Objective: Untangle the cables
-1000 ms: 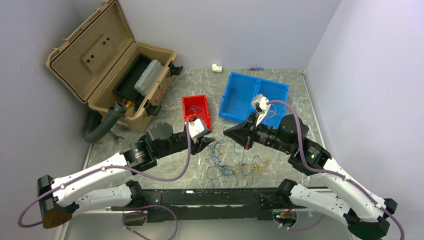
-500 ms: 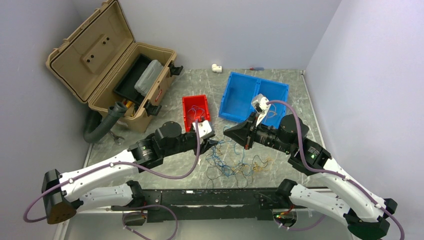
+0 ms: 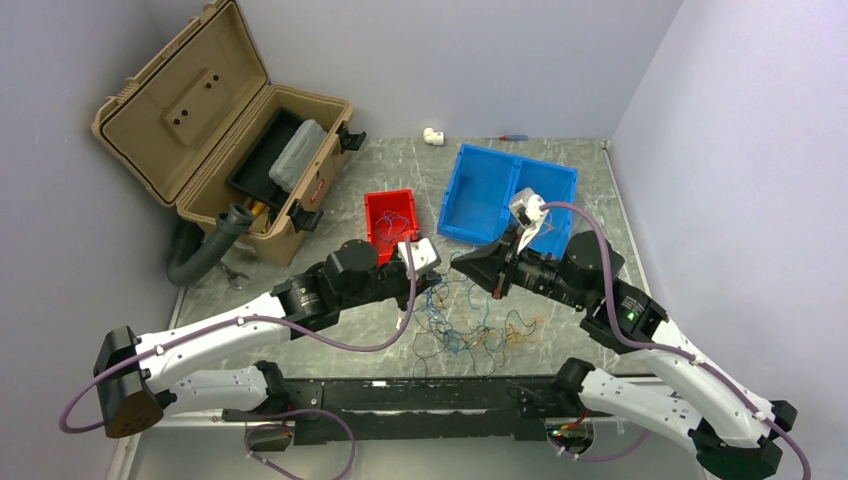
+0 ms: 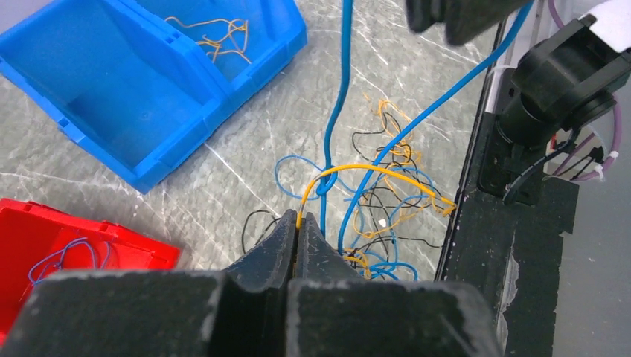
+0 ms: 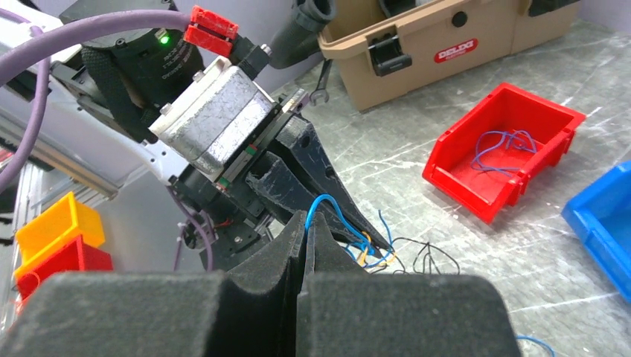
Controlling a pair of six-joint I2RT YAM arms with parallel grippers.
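The cables are a loose tangle [image 3: 470, 325] of thin blue, yellow-orange and black wires on the marble table, between the two arms. My left gripper [image 3: 437, 283] is shut on a yellow wire [image 4: 372, 169], pinched at its tips [image 4: 298, 219] high above the tangle. That yellow wire loops around a blue wire [image 4: 338, 111], which rises taut to my right gripper [image 3: 458, 262]. In the right wrist view my right gripper [image 5: 307, 217] is shut on the blue wire [image 5: 331, 204], close to the left gripper's fingers [image 5: 320, 178].
A red bin [image 3: 392, 222] with blue wires and a blue bin [image 3: 480, 195] with yellow-orange wires [image 4: 216, 33] stand behind the tangle. An open tan toolbox [image 3: 215, 130] and a grey hose [image 3: 205, 255] are at the back left. A black rail [image 3: 420, 395] runs along the near edge.
My left arm has moved slightly right and down, its gripper still above the tangle and close to the right gripper. The right gripper has shifted slightly right.
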